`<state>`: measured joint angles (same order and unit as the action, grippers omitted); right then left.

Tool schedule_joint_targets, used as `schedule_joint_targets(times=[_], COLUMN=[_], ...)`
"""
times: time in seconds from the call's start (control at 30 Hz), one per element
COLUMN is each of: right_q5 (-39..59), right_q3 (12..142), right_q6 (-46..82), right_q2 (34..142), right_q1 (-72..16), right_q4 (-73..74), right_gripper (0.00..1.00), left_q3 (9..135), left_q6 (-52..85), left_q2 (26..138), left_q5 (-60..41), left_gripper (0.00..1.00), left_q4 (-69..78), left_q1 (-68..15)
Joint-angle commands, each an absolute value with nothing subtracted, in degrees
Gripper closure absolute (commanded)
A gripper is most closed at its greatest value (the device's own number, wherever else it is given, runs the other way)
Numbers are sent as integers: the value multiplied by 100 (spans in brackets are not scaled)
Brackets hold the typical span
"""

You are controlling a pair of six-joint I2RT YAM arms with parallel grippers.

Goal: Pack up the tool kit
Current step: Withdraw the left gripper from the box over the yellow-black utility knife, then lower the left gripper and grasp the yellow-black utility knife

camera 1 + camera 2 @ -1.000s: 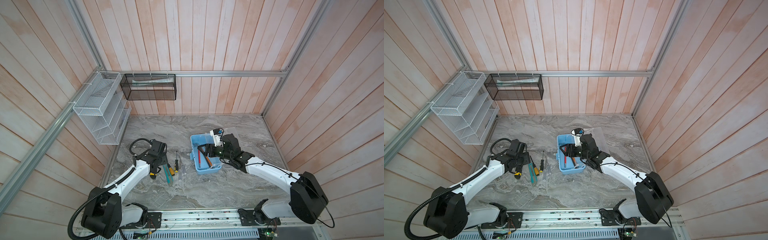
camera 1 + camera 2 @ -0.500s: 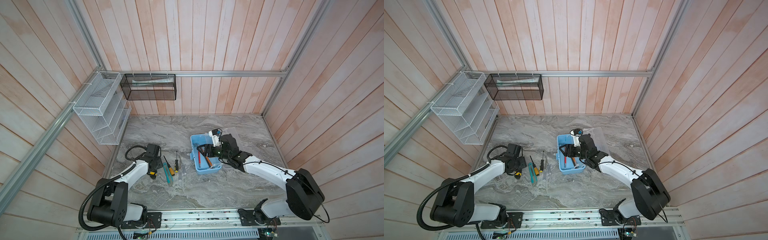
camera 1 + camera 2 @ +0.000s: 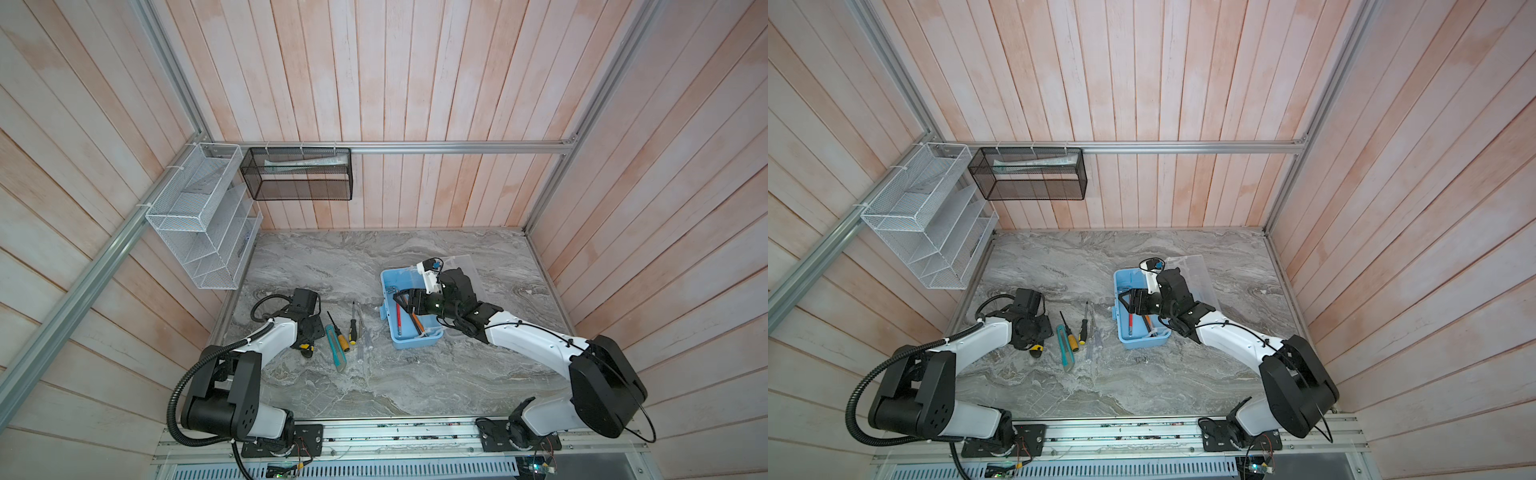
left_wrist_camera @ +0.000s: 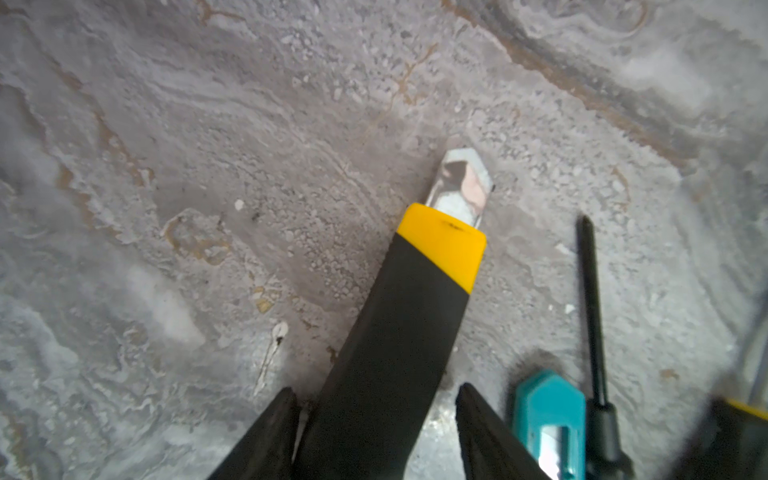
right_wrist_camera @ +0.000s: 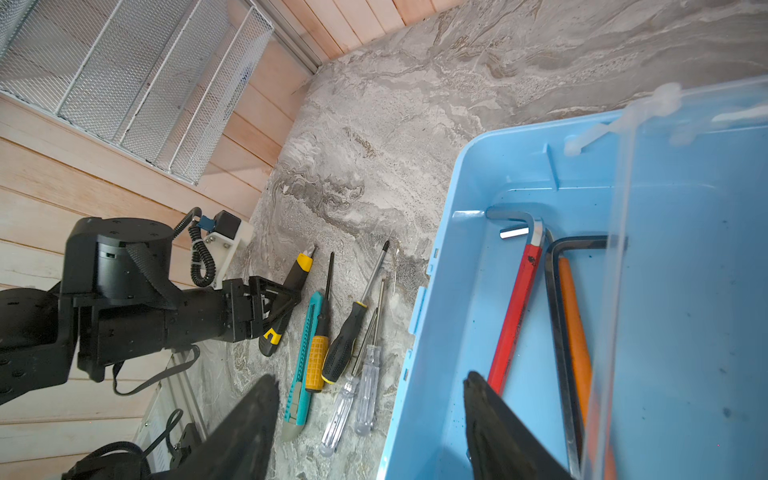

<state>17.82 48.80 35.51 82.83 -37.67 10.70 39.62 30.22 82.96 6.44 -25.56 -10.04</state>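
The blue tool box (image 3: 415,341) (image 3: 1142,340) stands open on the marble, with a red hex key (image 5: 515,307), a black hex key (image 5: 557,324) and an orange tool (image 5: 575,316) inside. My left gripper (image 4: 376,399) (image 3: 309,332) is open around a black-and-yellow utility knife (image 4: 407,316) lying on the table. One finger touches it and a gap shows at the other. My right gripper (image 5: 371,378) (image 3: 399,297) is open and holds nothing. It hangs above the box, pointing toward its left wall (image 5: 457,257).
Beside the left gripper lie a teal utility knife (image 3: 336,347), an orange-handled screwdriver (image 3: 338,334), a black-and-yellow screwdriver (image 3: 353,328) and two clear-handled ones (image 3: 360,345). The box's clear lid (image 5: 685,249) stands open at its right side. Wire racks (image 3: 199,216) hang on the left wall.
The left arm has folded back toward its base and its gripper has settled lower over the black-and-yellow knife, jaws slightly narrower. The right arm has hardly moved.
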Motion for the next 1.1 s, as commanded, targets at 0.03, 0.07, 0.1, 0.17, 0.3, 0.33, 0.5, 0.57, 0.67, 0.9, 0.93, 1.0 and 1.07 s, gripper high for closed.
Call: schedule_joint_targets(times=[0.03, 0.07, 0.1, 0.17, 0.3, 0.33, 0.5, 0.57, 0.67, 0.9, 0.93, 1.0, 1.07], right_q5=[1788, 1808, 1823, 1854, 1847, 1846, 1833, 1845, 1861, 1872, 1881, 1881, 1871], right_q3=[5008, 5010, 5010, 4997, 4974, 4964, 4928, 4931, 4931, 4930, 4931, 4931, 4931], right_q6=[3445, 3454, 3462, 3463, 3463, 3463, 3472, 3476, 3489, 3507, 3507, 3498, 3494], right_q2=[8365, 8374, 8375, 8372, 8341, 8332, 8310, 8331, 8350, 8367, 8366, 8376, 8376], right_q1=[-3707, -3696, -3683, -3674, -3645, -3639, -3603, -3592, -3586, -3567, -3567, -3563, -3547], right_q4=[1136, 1141, 1135, 1147, 1146, 1143, 1155, 1145, 1163, 1176, 1170, 1176, 1167], right_gripper=[31, 31, 31, 32, 32, 32, 32, 32, 33, 33, 33, 33, 33], left_q3=[3973, 3964, 3964, 3957, 3954, 3955, 3972, 3992, 3999, 4010, 4017, 4026, 4034], left_q6=[3092, 3094, 3098, 3094, 3085, 3086, 3076, 3075, 3040, 3044, 3035, 3025, 3028], left_q2=[8346, 8365, 8379, 8434, 8546, 8566, 8605, 8611, 8652, 8859, 8870, 8868, 8881], left_q5=[564, 546, 529, 519, 466, 458, 414, 396, 342, 308, 299, 308, 301], left_gripper=[43, 46, 47, 50, 54, 54, 55, 55, 57, 52, 52, 52, 52], left_q4=[-2423, -2405, -2401, -2381, -2330, -2321, -2295, -2288, -2259, -2255, -2250, -2259, -2270], left_q1=[-979, -984, -978, -984, -985, -986, -993, -993, -993, -1035, -1035, -1045, -1038])
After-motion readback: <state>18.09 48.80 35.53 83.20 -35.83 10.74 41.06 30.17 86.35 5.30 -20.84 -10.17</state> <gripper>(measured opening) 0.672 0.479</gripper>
